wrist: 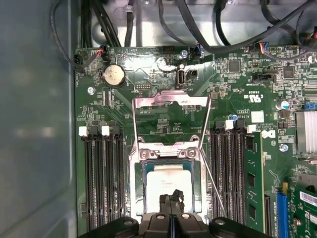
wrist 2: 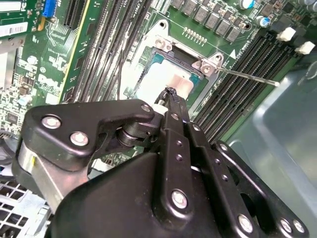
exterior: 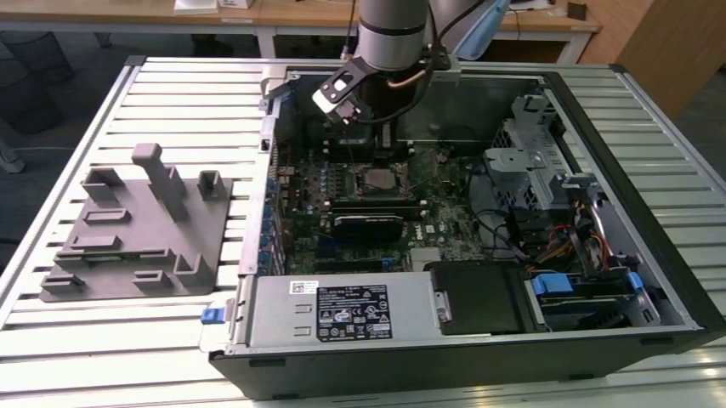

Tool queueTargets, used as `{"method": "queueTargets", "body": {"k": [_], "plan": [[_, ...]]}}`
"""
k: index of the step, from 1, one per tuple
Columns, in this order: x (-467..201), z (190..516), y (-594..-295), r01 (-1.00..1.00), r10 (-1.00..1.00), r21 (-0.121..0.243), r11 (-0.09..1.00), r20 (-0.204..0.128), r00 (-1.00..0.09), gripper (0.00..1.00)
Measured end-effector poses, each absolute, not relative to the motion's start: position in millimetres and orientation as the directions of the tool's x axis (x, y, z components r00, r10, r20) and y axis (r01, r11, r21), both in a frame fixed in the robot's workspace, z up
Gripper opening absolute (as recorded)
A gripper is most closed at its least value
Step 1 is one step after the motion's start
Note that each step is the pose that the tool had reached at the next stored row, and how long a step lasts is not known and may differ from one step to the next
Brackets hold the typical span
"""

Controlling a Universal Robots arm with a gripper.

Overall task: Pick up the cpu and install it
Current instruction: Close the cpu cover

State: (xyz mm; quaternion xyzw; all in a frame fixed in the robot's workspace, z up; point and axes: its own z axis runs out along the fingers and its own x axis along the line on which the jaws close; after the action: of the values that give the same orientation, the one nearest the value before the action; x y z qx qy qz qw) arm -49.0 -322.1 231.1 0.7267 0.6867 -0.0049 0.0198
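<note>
The claw (wrist: 171, 199) reaches down into the open case (exterior: 664, 255), which lies on the slatted table (exterior: 114, 348). In both wrist views its two black fingers (wrist 2: 174, 106) are pressed together with no gap showing, and nothing is pinched between them. Their tips sit right at the cpu (wrist: 166, 177); I cannot tell whether they touch it.

The cpu (wrist 2: 154, 78) lies flat inside the socket (wrist: 136, 163) on the green board (wrist: 148, 74), silvery top up. The socket's metal cover (wrist: 171, 102) stands swung open beyond it, and the thin lever (wrist 2: 247, 77) is unlatched beside the socket. Dark memory slots (wrist: 104, 173) run along both sides.

In the exterior view the claw (exterior: 383, 153) hangs over the socket, and a grey tray (exterior: 136, 229) rests on the table at that view's left, well apart from the case.
</note>
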Motion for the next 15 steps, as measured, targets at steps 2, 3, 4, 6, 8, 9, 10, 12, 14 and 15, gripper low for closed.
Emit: {"method": "queueTargets", "body": {"k": [2,3,4,6,8,9,10,12,14,15], "plan": [[-49.0,237.5,-322.1,0.998,0.998,0.022,-0.056,-0.034,0.057,0.11],[-49.0,241.3,-322.1,0.998,0.998,0.022,-0.056,-0.034,0.057,0.11],[-49.0,245.0,-322.1,0.998,0.998,0.022,-0.056,-0.034,0.057,0.11],[-49.1,247.0,-322.2,0.998,0.998,0.022,-0.056,-0.034,0.057,0.11],[-49.1,247.0,-323.1,0.998,0.998,0.022,-0.056,-0.034,0.057,0.11],[-49.1,247.0,-324.2,0.998,0.998,0.022,-0.056,-0.034,0.057,0.11],[-49.1,247.0,-326.0,0.998,0.998,0.022,-0.056,-0.034,0.057,0.11],[-49.1,247.0,-330.4,0.998,0.998,0.022,-0.056,-0.034,0.057,0.11],[-49.1,247.0,-333.6,0.998,0.998,0.022,-0.056,-0.034,0.057,0.11],[-48.8,247.0,-334.0,0.998,0.998,0.022,-0.056,-0.034,0.057,0.11]]}}
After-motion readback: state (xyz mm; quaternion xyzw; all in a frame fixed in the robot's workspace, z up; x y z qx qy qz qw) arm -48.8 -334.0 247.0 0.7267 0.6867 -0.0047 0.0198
